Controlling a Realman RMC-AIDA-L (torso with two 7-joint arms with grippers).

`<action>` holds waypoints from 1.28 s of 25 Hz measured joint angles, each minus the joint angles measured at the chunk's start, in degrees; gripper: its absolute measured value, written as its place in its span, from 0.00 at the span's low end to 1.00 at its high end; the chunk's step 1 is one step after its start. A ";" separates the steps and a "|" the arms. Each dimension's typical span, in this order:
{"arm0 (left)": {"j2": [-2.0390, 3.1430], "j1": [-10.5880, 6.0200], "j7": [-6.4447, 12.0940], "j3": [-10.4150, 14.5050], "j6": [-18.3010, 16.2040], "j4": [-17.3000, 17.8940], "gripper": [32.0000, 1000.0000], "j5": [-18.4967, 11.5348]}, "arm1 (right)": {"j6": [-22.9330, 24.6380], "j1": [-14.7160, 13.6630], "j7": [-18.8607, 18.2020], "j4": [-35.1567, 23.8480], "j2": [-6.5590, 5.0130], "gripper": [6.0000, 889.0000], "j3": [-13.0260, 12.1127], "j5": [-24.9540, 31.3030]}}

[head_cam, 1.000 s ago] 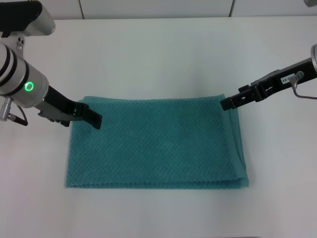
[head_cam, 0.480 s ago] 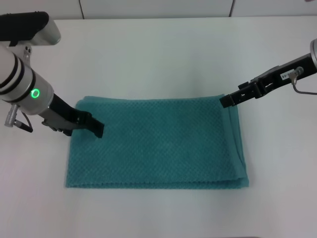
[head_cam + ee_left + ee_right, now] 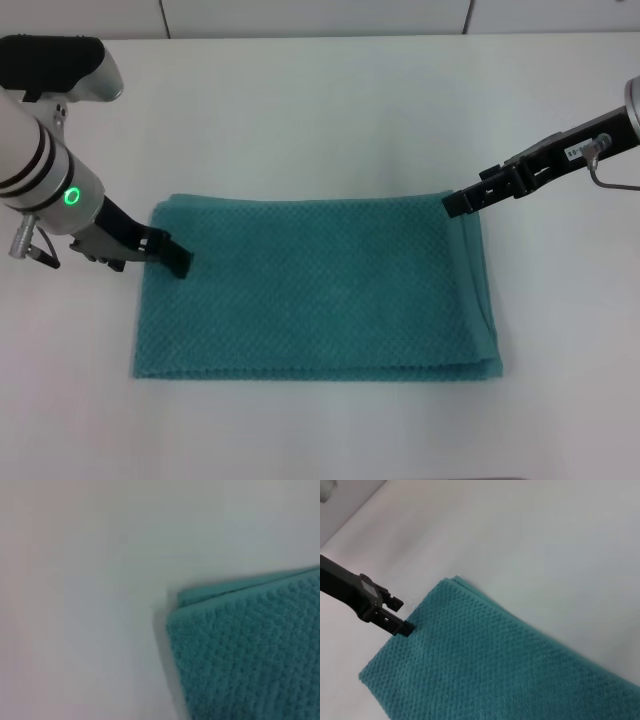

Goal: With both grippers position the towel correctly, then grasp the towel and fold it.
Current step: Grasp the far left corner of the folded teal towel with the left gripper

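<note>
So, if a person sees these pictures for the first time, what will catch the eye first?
The teal towel comes first: it lies flat and folded in layers in the middle of the white table. Next are the two black grippers at its far corners: the left gripper is over the far left corner, and the right gripper is at the far right corner. The green glowing ring on the left arm also stands out.

The towel [image 3: 320, 290] is soft cloth with tiny bumps all over. The table [image 3: 330, 110] looks smooth and white, not shiny.
</note>
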 joint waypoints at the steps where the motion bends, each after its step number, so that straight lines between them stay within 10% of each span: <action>1: -0.07 0.00 0.00 0.23 -0.17 -0.03 0.88 0.60 | 0.03 0.00 0.00 0.01 0.00 0.97 0.00 0.00; 32: -0.25 -0.87 0.01 2.64 -5.71 -5.52 0.88 2.14 | 0.41 0.01 -0.16 0.32 0.00 0.97 -0.01 0.02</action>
